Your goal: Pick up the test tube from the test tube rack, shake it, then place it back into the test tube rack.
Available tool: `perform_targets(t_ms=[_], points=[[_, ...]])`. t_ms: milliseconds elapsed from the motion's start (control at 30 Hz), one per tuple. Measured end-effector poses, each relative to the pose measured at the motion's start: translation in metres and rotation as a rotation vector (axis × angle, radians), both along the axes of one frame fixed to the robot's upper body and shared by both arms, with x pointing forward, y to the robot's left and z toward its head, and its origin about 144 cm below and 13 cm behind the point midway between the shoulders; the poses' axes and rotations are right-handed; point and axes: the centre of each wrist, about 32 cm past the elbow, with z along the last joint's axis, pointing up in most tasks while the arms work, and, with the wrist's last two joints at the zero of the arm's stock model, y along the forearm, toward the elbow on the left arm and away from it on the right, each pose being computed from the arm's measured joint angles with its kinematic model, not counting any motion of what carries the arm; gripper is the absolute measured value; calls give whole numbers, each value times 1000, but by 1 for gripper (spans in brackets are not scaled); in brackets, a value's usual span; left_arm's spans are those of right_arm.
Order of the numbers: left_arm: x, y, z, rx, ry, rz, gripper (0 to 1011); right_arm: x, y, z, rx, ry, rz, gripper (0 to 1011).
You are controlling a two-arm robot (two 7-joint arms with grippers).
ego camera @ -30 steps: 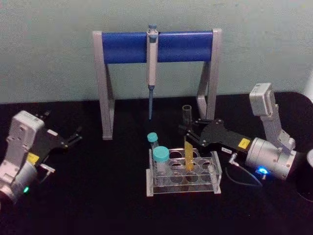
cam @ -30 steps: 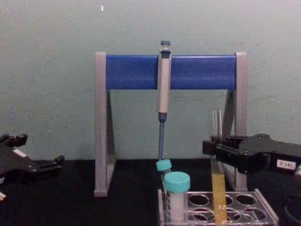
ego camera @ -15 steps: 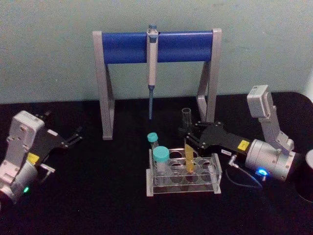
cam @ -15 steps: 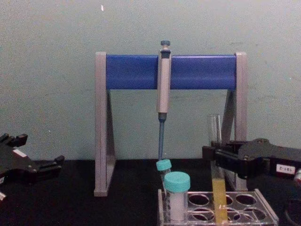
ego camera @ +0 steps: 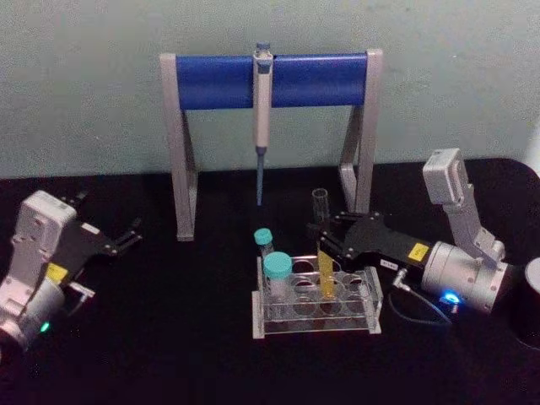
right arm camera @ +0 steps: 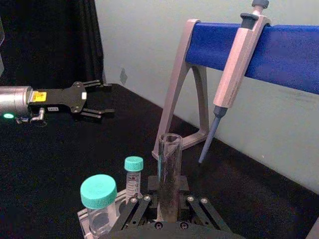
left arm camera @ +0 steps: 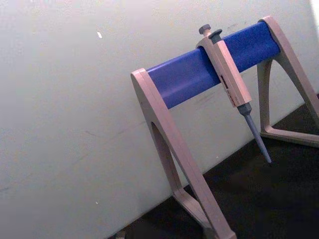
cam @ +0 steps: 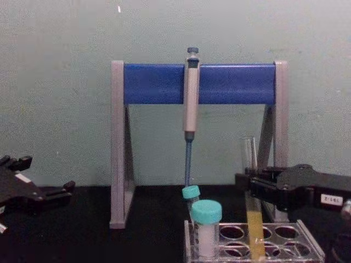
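The test tube [ego camera: 326, 268], clear glass with yellow-orange liquid in its lower part, stands upright with its bottom inside a hole of the clear test tube rack [ego camera: 314, 326]. My right gripper [ego camera: 324, 233] is shut on the tube's bare glass just above the rack. In the chest view the same gripper [cam: 250, 184] holds the test tube [cam: 255, 227] over the rack [cam: 307, 241]. The right wrist view looks along the tube [right arm camera: 168, 172] held between the fingers [right arm camera: 185, 198]. My left gripper [ego camera: 126, 237] rests open far to the left, apart from everything.
Two teal-capped tubes [ego camera: 277, 272] stand in the rack's left holes, close beside the test tube. Behind stands the grey-and-blue pipette stand [ego camera: 270, 80] with a pipette [ego camera: 262, 118] hanging from it. A dark round object [ego camera: 530, 304] sits at the right edge.
My right gripper has lowered the test tube deeper into the rack hole. The left arm has stayed still.
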Motion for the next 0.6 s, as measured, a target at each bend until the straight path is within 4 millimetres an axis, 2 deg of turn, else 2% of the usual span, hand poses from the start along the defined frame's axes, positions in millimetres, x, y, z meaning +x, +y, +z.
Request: perform_targets(t_ms=[600], points=[[0,0,0,0,0,0,1001,1,1,0,-18,-2,-4,230]])
